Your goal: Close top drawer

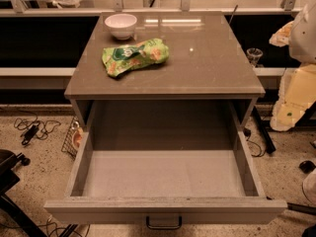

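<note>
The top drawer (165, 174) of the grey-brown cabinet (207, 63) stands pulled far out towards me, and its inside is empty. Its front panel (98, 212) runs along the bottom of the view, with the small dark bar handle (164, 224) at centre. The lower drawers are hidden beneath it. White and cream parts of my arm (296, 83) show at the right edge, beside the cabinet's right side. My open right gripper is in view there.
A white bowl (121, 24) and a green snack bag (134, 57) lie on the cabinet top. Cables (32, 128) and a wire basket (73, 138) are on the floor at left. A dark chair base (10, 181) is at bottom left, and a dark slanted leg (261, 130) at right.
</note>
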Robot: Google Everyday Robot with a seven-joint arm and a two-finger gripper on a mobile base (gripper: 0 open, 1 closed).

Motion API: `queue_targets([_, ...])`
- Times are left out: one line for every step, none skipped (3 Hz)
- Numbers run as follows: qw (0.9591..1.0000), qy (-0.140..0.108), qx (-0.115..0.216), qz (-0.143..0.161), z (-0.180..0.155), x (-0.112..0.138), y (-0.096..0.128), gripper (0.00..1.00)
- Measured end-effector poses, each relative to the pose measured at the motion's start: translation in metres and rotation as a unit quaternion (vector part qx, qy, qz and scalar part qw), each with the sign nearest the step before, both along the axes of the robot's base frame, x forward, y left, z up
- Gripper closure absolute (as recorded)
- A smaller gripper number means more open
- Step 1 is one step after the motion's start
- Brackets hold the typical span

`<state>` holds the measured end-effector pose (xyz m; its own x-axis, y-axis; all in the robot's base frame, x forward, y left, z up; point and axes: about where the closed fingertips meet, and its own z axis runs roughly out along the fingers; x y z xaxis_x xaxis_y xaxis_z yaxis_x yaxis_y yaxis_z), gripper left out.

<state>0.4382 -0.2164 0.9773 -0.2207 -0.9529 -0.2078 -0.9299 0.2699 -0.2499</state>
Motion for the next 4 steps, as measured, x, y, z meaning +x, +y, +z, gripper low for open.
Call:
queue_targets([1.0000,0.000,0.003,-0.001,-0.003,-0.001,0.000,0.00])
queue_targets([0.9997,0.005,0.024,-0.009,-0.026,-0.007,-0.003,0.00])
queue_targets([0.9965,-0.002,0.080,-0.025,-0.075,-0.035,-0.002,0.25])
queue_targets([0.9909,-0.012,0.123,-0.052,-0.128,-0.061,-0.003,0.47])
